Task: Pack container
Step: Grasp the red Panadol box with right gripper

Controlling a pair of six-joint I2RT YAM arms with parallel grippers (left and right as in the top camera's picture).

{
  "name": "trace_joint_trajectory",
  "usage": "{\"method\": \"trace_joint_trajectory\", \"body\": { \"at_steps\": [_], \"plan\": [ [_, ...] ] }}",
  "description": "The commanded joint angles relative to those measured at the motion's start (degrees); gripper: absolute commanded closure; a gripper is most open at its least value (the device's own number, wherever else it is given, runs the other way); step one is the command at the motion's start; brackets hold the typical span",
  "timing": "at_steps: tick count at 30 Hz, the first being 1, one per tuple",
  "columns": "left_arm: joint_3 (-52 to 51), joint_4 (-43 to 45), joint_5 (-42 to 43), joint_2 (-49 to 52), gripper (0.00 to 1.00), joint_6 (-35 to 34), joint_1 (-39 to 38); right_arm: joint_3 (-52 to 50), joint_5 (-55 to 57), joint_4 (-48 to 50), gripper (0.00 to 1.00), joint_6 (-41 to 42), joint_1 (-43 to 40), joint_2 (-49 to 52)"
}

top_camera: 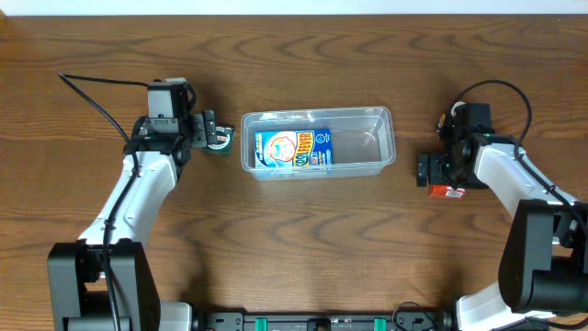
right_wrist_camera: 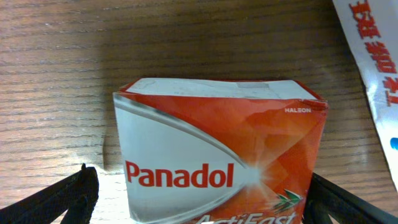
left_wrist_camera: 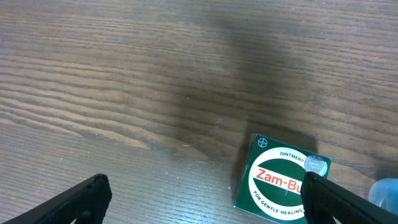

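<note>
The left arm (top_camera: 138,195) comes up from its base at the near left side and bends toward the middle, so the left end effector (top_camera: 217,138) points to the right. Its jaws stand wide apart. In the left wrist view its two dark fingers (left_wrist_camera: 81,200) sit in the lower corners. The right arm (top_camera: 503,170) folds in from the near right side. The right end effector (top_camera: 425,171) points to the left, and its jaws are also fully spread.

"Panadol", "HALEON" on red box (right_wrist_camera: 217,155); "Zam-Bu" on green box (left_wrist_camera: 273,180).
</note>
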Motion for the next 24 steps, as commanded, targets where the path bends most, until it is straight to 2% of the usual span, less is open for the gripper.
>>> {"method": "trace_joint_trajectory", "body": {
  "at_steps": [1, 24],
  "plan": [
    [0.94, -0.04, -0.22, 0.26, 0.02, -0.07, 0.2, -0.37, -1.18, 0.26, 0.01, -0.63, -0.79, 0.63],
    [0.94, -0.04, -0.22, 0.26, 0.02, -0.07, 0.2, -0.35, -1.16, -0.59, 0.01, -0.66, -0.79, 0.63]
  ]
}}
